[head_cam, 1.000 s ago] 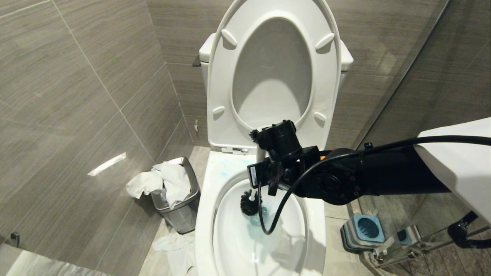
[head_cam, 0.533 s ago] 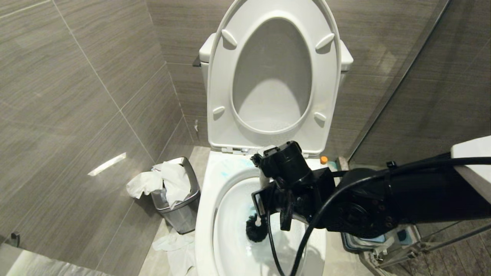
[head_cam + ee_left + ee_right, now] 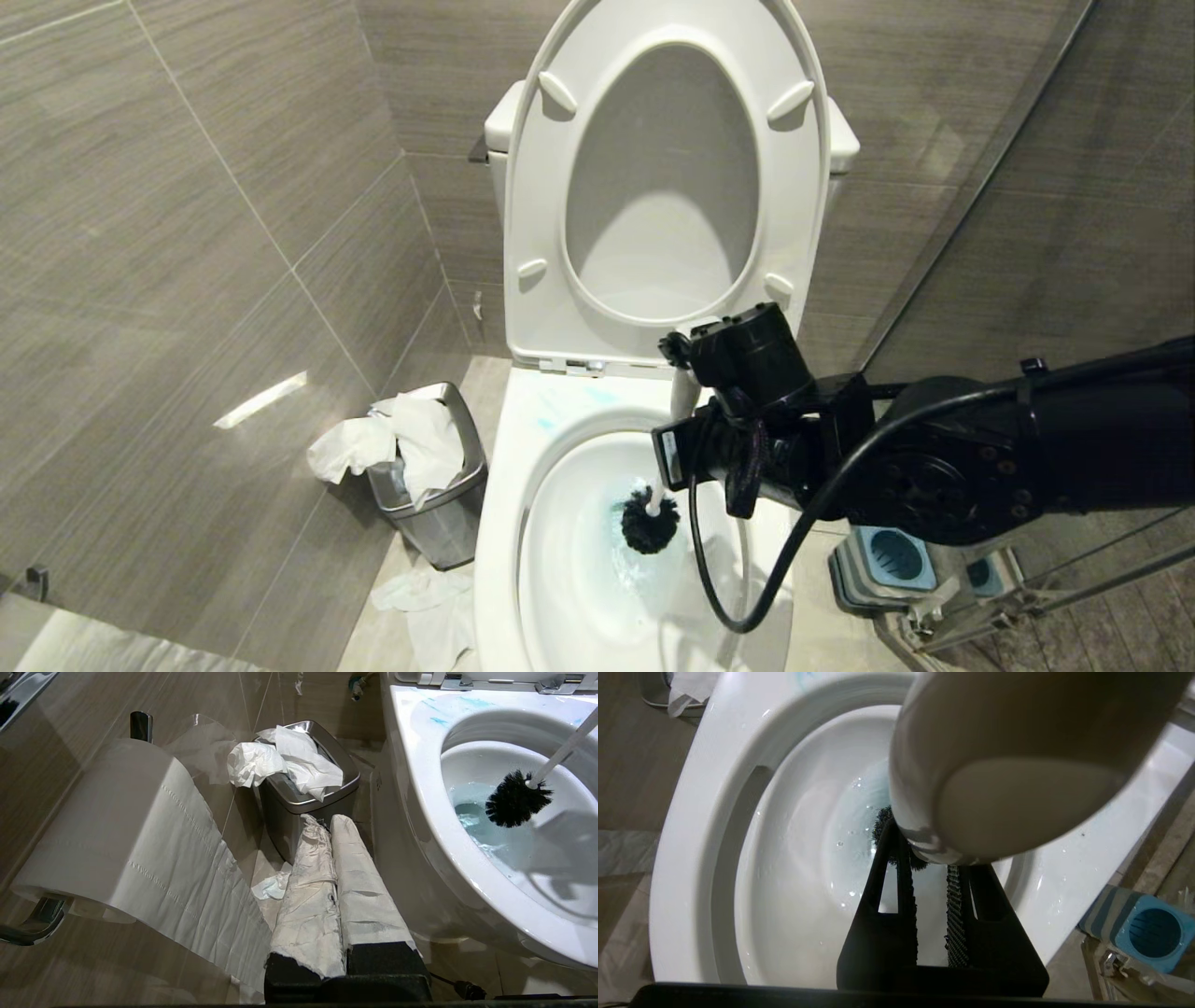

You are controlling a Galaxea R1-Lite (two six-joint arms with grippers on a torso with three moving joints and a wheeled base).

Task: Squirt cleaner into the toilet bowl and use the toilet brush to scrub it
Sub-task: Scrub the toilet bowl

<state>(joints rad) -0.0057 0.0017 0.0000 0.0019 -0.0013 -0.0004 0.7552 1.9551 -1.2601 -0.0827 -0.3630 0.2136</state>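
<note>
The white toilet bowl (image 3: 504,485) stands open, seat and lid raised. My right gripper (image 3: 674,446) hangs over the bowl, shut on the toilet brush's white handle (image 3: 680,397). The dark bristle head (image 3: 650,525) is low inside the bowl, at the water. In the right wrist view the handle's rounded end (image 3: 1017,765) looms above my right gripper (image 3: 931,858), and a few bristles (image 3: 880,823) show past it. Cleaner shows as turquoise streaks (image 3: 597,397) on the rim's back left and a blue tint in the water (image 3: 644,569). My left gripper (image 3: 327,821), its fingers wrapped in white, is shut and parked low beside the bowl (image 3: 420,765).
A steel bin (image 3: 439,504) stuffed with tissue stands left of the toilet, with paper on the floor (image 3: 420,597) by it. The blue-grey brush holder (image 3: 892,555) sits on the floor to the right. A toilet paper roll (image 3: 117,826) hangs close to my left gripper.
My right arm swept the brush inside the bowl: the bristle head went toward the near side, then came back up and to the right. The left gripper stayed still.
</note>
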